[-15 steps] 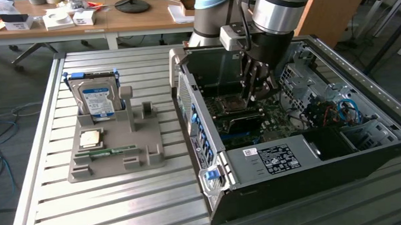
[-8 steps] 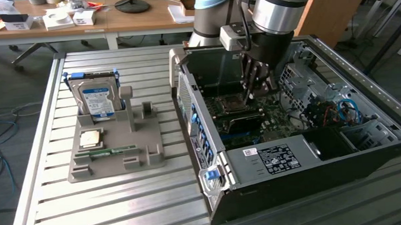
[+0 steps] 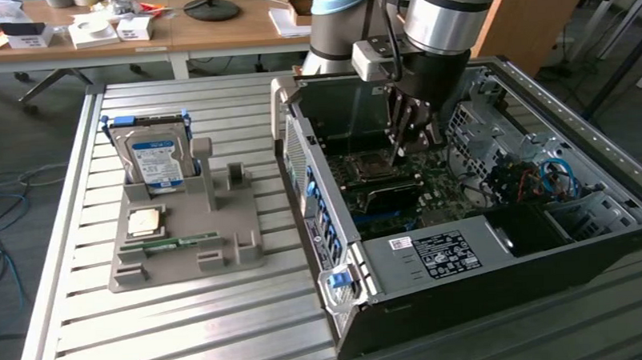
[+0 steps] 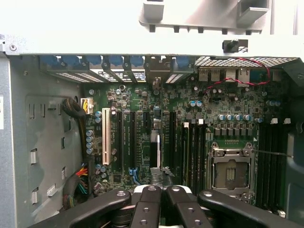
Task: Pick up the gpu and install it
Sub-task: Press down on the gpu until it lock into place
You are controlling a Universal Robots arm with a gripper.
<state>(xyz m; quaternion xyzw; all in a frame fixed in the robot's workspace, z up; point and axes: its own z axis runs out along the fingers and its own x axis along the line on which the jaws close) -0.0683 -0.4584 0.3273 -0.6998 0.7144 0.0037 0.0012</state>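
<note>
Green motherboard (image 4: 190, 123); silver hard drive (image 3: 156, 159), blue-white label; grey holder (image 3: 184, 233); black end effector (image 4: 160, 199).

Looks like a robotics lab or research workshop. A slatted aluminium counter (image 3: 176, 313) carrying an opened desktop computer case (image 3: 484, 254) with its green motherboard (image 4: 190, 128) bare, and to the exterior view's left a grey printed parts holder (image 3: 184, 233) with a hard drive (image 3: 154, 158) propped upright. A robot arm (image 3: 444, 24) reaching down into the case. Far behind, wooden desks (image 3: 220, 31) cluttered with small boxes (image 3: 91, 32) and a lamp base (image 3: 210, 8); loose cables (image 3: 1, 191) on the floor.
</note>
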